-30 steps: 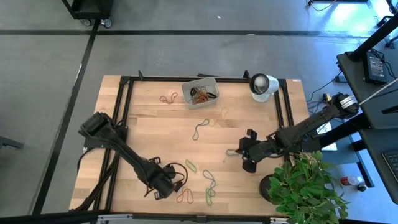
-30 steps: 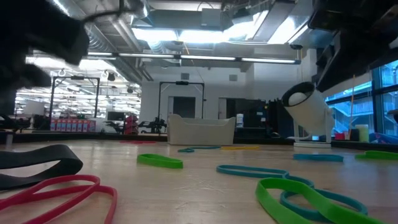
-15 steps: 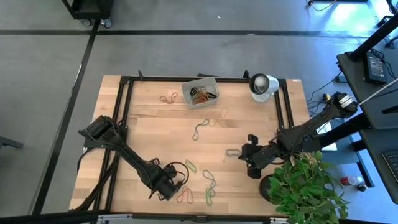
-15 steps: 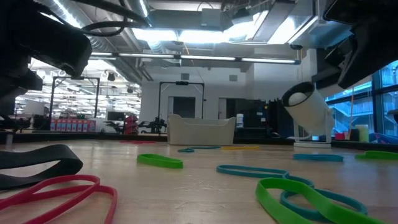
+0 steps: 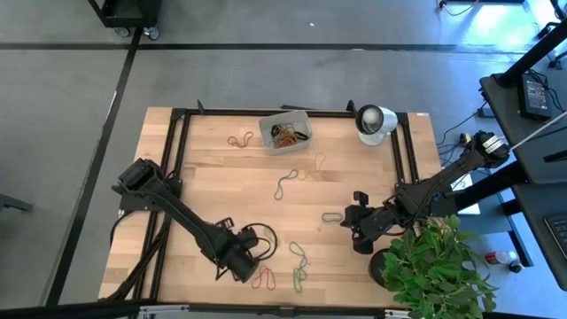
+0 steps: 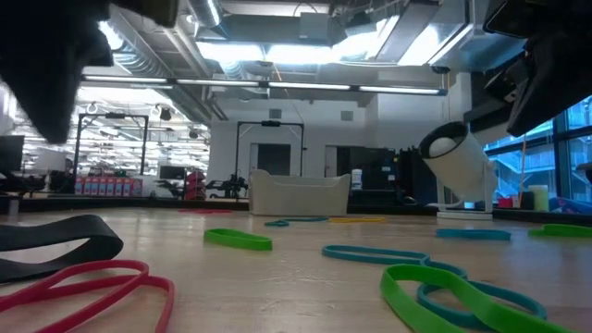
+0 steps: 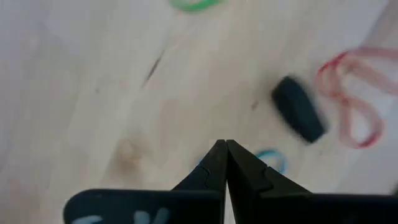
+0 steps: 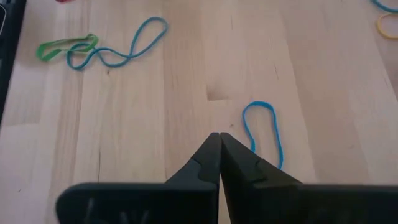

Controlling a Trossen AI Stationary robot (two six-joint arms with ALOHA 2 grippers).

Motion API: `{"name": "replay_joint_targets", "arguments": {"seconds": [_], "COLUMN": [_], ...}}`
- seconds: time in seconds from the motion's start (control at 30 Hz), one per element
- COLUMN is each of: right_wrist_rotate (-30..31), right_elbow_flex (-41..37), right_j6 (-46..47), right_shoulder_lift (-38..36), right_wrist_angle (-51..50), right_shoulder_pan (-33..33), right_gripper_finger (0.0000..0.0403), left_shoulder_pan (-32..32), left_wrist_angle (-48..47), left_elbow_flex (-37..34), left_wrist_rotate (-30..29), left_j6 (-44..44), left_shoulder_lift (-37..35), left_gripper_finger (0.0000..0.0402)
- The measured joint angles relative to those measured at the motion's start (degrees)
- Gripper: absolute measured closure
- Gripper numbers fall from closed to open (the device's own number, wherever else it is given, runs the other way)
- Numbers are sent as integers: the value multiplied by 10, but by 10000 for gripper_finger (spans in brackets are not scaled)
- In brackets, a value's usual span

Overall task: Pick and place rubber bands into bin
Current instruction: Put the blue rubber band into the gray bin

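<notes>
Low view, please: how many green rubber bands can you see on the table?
3 green bands: one left of centre, one nearest the camera at lower right, and one at the far right edge. More may lie out of view.

Illumination is even and bright, supplied by ceiling light strips (image 6: 305, 51) seen in the low view; daylight looks blue through the window (image 6: 564, 139) there; shadows on the table (image 5: 213, 186) are faint; ahead of the left fingers (image 7: 214, 165), everything is motion-blurred; nearest bands (image 6: 462, 296) are soft-focused.
</notes>
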Motion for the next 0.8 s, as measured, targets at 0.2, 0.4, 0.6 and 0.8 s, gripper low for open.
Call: {"name": "replay_joint_targets", "arguments": {"seconds": [0.2,0.4,0.6,0.8], "right_wrist_rotate": [0,0,0,0], "right_elbow_flex": [0,0,0,0], "right_j6": [21,31,34,44], "right_shoulder_lift": [0,0,0,0], "right_wrist_angle": [5,8,9,12], "right_shoulder_pan": [0,0,0,0], "right_gripper_finger": [391,391,391,391], "left_shoulder_pan": [-2,-1,-6,-5], "left_wrist_angle": [-1,36,103,118], "left_elbow_flex": [-43,-100,-139,-162], "left_wrist_rotate": [56,110,100,106], "left_j6": [20,-37,-59,-91], "left_shoulder_lift": [0,0,5,5], "left_gripper_finger": [370,313,289,340]}}
